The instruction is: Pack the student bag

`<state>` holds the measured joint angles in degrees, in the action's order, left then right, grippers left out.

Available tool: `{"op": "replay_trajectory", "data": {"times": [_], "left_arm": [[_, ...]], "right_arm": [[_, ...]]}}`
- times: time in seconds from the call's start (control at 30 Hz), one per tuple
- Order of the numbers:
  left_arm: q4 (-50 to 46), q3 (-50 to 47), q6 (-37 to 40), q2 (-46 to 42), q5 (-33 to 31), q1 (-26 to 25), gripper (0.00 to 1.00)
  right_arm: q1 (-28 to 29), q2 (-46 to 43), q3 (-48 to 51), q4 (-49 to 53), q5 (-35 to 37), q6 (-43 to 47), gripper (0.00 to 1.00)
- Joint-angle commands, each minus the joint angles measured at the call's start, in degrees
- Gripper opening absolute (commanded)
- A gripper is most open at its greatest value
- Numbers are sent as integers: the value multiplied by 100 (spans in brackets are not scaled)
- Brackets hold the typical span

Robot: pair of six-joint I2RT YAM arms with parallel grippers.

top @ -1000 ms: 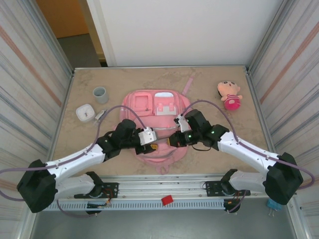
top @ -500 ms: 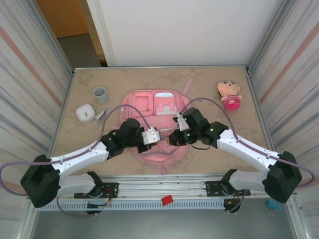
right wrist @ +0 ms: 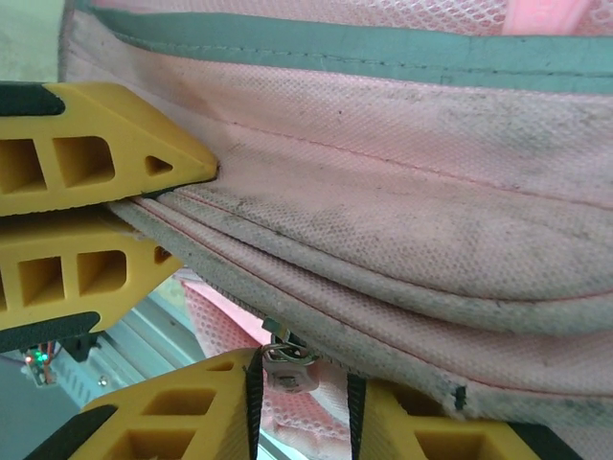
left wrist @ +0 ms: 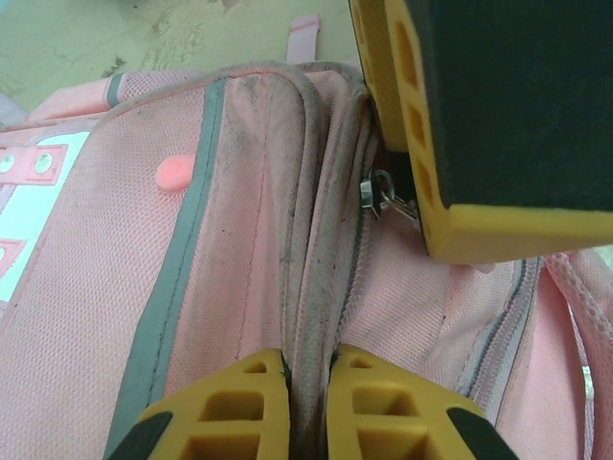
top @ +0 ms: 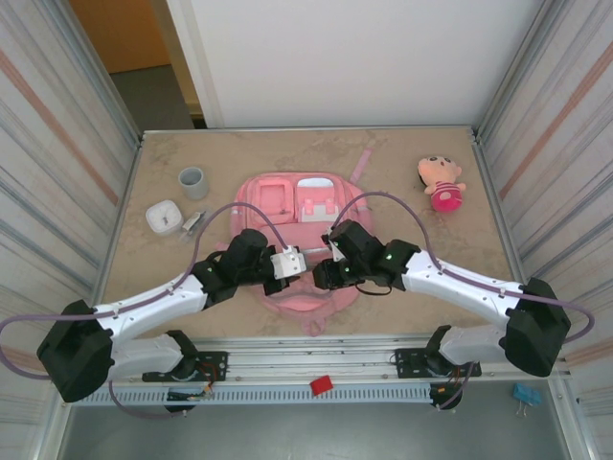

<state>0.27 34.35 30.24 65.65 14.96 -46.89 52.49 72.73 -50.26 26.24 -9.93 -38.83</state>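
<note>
We see bright, even light from above and soft shadows; wrist close-ups blur slightly toward 6 o'clock.

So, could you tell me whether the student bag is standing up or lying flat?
Lying flat: the student bag spreads on the table, front pockets facing up toward the top camera.

Bag [top: 278, 199]: pink fabric, grey trim, white panel. Left hand [left wrist: 308, 374] and right hand [right wrist: 302, 383]: yellow and black. Counter [top: 239, 153]: beige, marbled. Cup [top: 192, 181]: grey. Doll [top: 441, 182]: pink, tan.
</note>
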Motion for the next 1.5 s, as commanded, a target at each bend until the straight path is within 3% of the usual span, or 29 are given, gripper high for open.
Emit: {"op": "replay_trajectory", "data": {"times": [0.0, 0.23, 0.33, 0.6, 0.77, 0.87, 1.0, 1.17, 1.3, 1.47], "left_arm": [[446, 20, -144, -264, 361, -16, 3], [466, -16, -217, -307, 315, -17, 3], [456, -16, -207, -307, 266, -14, 2], [378, -16, -161, -301, 112, -19, 3], [-36, -36, -62, -424, -371, 23, 5], [-189, -107, -74, -564, -582, 31, 9], [-313, -200, -149, -689, -792, 31, 12], [-450, -108, -193, -702, -548, 27, 27], [-626, 348, -309, -561, -167, -237, 38], [-697, 934, -90, -115, -316, -795, 42]], "right_arm": [[41, 44, 39, -236, 722, -237, 32], [364, 59, -221, 256, 1961, -513, 31], [486, 23, -298, 596, 2391, -661, 19], [527, -150, -168, 570, 2424, -656, 2], [85, -626, -107, 1108, 2424, -301, 0], [-560, -1080, 207, 1098, 1906, -42, 0], [-1212, -1438, 654, 330, 490, 321, 0], [-1082, -1356, 784, -695, -743, 362, 0], [-691, -1124, 493, -638, -759, 596, 0], [-320, -847, 224, -674, -870, 767, 0]]}}
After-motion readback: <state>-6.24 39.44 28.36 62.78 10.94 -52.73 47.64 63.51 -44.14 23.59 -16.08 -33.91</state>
